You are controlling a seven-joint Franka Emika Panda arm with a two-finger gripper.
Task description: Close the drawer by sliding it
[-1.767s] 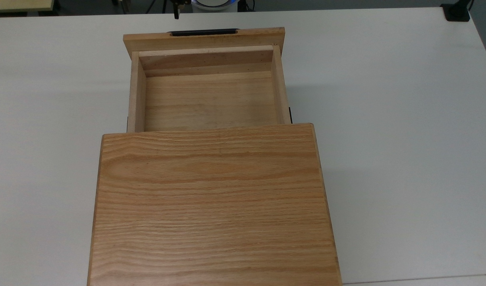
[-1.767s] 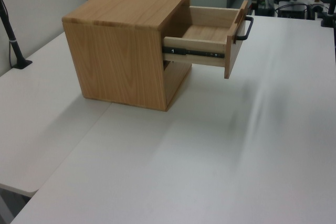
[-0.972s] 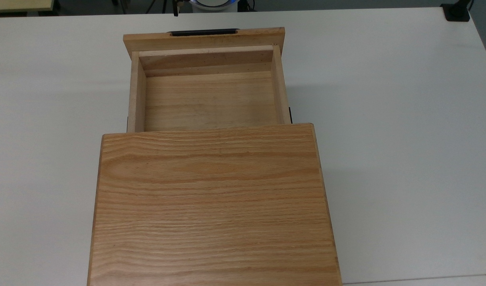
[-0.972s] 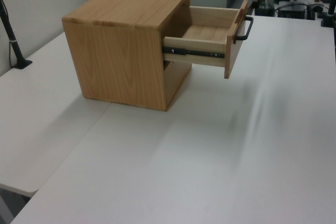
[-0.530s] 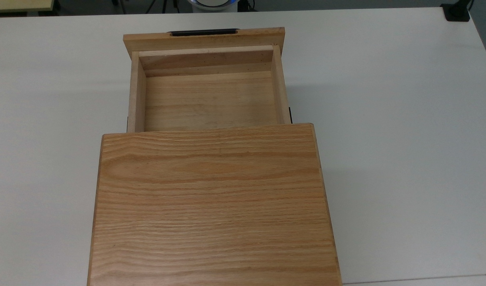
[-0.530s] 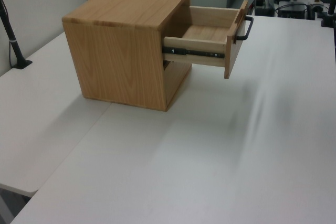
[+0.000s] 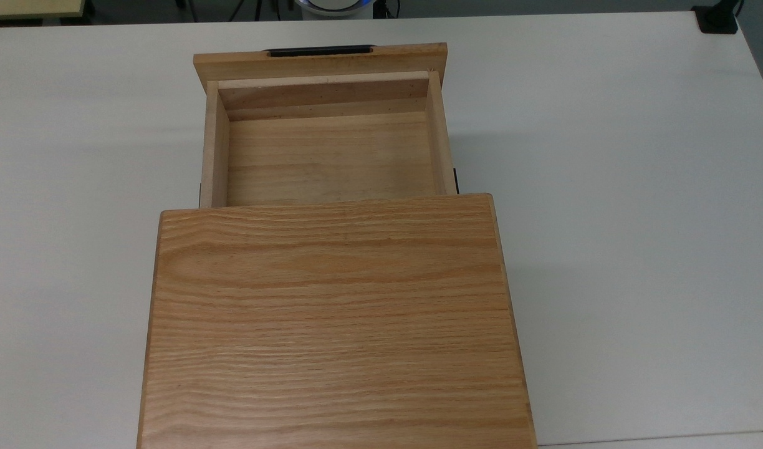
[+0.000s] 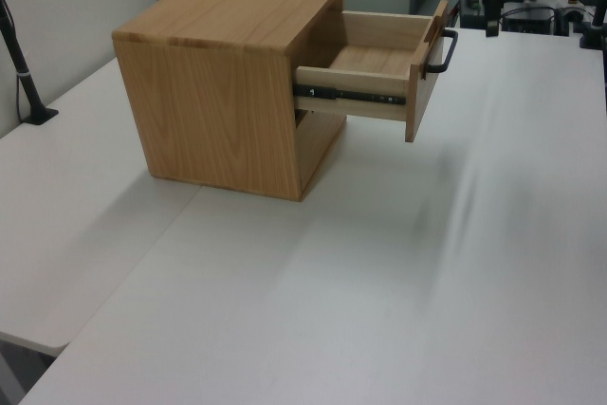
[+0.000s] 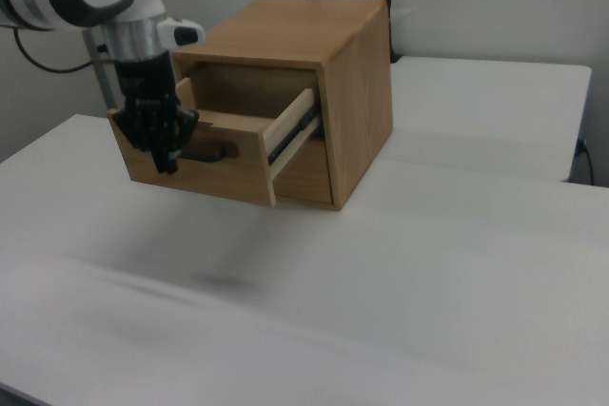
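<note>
The drawer (image 7: pixel 328 156) is a light oak tray pulled far out of the oak cabinet (image 7: pixel 331 324). Its inside is bare, and its front panel carries a black bar handle (image 7: pixel 319 50). In the right view my gripper (image 9: pixel 169 166) hangs fingers-down just in front of the front panel (image 9: pixel 243 164), overlapping the handle (image 9: pixel 207 152). I cannot tell if it touches. In the left view the gripper (image 8: pixel 491 26) appears as a thin dark vertical shape a little beyond the handle (image 8: pixel 442 52), apart from it. It is closing with nothing in it.
The cabinet stands on a white table (image 7: pixel 606 187) with open surface on all sides. A black clamp post (image 8: pixel 24 73) stands at the left view's left edge. A black mount (image 7: pixel 717 22) sits at the top view's top right corner.
The gripper tip has left the top view's upper edge. In the left view it has shifted right and lower. The drawer has not moved.
</note>
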